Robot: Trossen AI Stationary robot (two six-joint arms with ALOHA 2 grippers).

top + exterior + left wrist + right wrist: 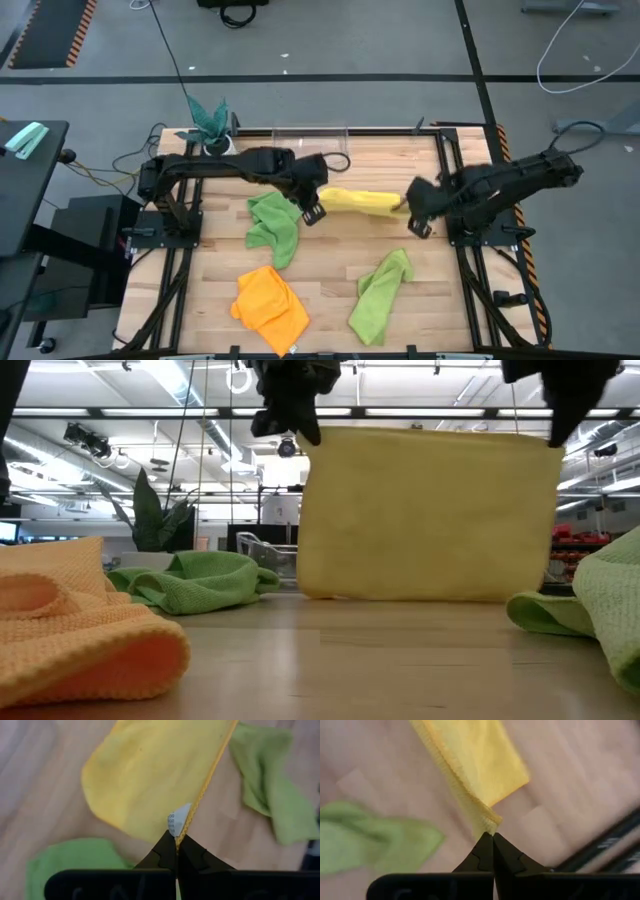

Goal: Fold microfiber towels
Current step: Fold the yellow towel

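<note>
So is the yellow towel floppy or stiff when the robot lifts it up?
Probably floppy: the yellow towel hangs like a curtain between the left gripper and right gripper, each pinching a top corner. It likely weighs little, since those two small pinches hold it. Let go, it would probably crumple like the orange towel.

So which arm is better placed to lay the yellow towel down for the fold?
Neither alone. The left gripper and right gripper are each shut on a top corner of the yellow towel, which hangs stretched between them, its bottom edge near the table. They should probably lower it together.
</note>
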